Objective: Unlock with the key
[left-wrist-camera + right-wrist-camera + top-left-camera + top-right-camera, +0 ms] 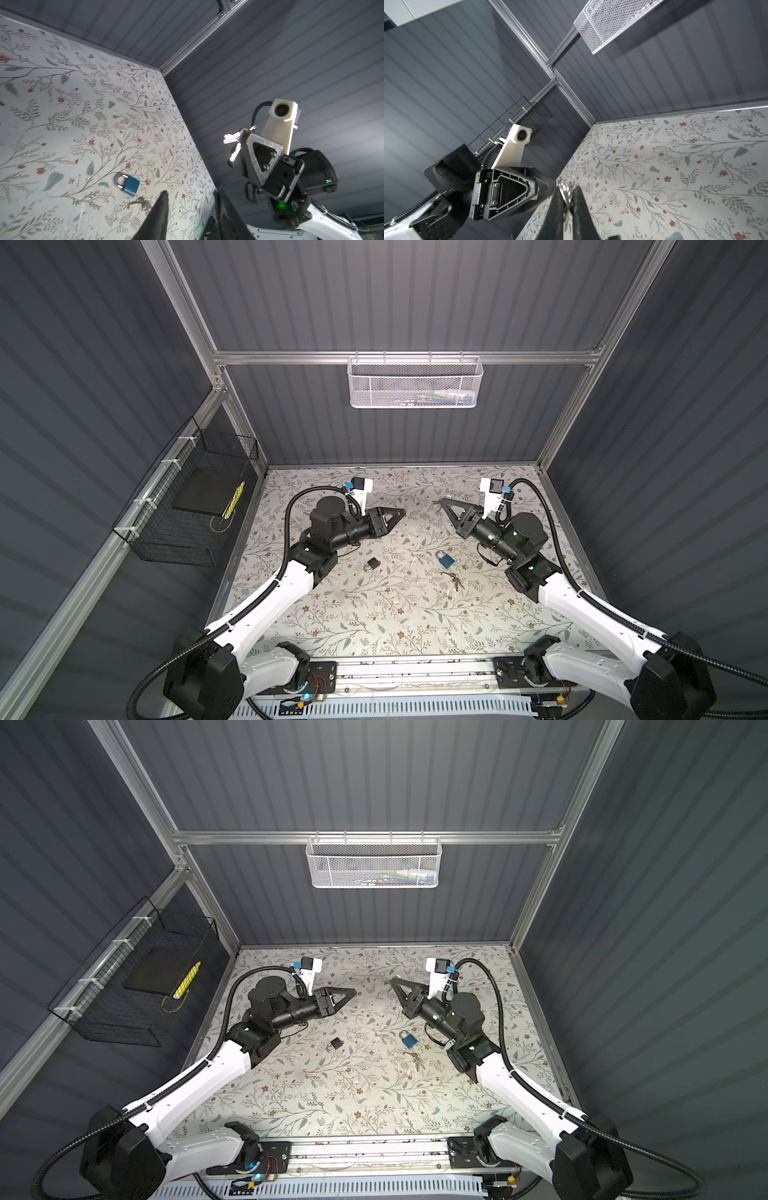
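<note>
My right gripper (566, 190) is shut on a small silver key (565, 192) with its ring, held up above the table's far middle. In the left wrist view the key (230, 139) sticks out of that gripper's tips. My left gripper (192, 191) faces it from the left, open, with nothing between its fingers. In both top views the two grippers (402, 512) (443, 502) point at each other, a short gap apart. A blue padlock (444, 559) (409, 1039) lies flat on the table nearer the front. A black padlock (372, 564) (336, 1044) lies to its left.
Another bunch of keys (453, 578) (141, 203) lies just in front of the blue padlock. A white mesh basket (415, 381) hangs on the back wall. A black wire basket (187, 506) hangs on the left wall. The floral table (374, 614) is walled on three sides.
</note>
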Controlling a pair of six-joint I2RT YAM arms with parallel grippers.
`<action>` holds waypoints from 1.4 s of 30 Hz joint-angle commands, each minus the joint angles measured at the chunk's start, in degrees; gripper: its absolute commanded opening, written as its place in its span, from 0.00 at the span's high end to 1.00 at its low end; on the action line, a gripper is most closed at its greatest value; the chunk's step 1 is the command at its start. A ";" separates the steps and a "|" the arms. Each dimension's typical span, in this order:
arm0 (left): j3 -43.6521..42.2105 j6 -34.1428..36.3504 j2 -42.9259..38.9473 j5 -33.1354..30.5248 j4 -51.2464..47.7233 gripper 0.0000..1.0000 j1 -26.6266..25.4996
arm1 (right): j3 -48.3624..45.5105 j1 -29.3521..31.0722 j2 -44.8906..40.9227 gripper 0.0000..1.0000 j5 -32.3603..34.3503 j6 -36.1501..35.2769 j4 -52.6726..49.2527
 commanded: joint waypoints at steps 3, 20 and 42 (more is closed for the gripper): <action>-0.26 -4.48 0.83 4.24 10.32 0.58 -0.37 | -0.98 1.63 0.84 1.00 2.24 2.47 9.35; 1.99 -2.46 3.98 6.17 13.44 0.64 -4.22 | -2.33 3.70 6.92 1.00 0.86 5.23 22.88; 1.77 -9.58 7.25 6.93 28.46 0.72 -4.77 | -3.52 6.56 11.32 1.00 0.10 9.63 36.04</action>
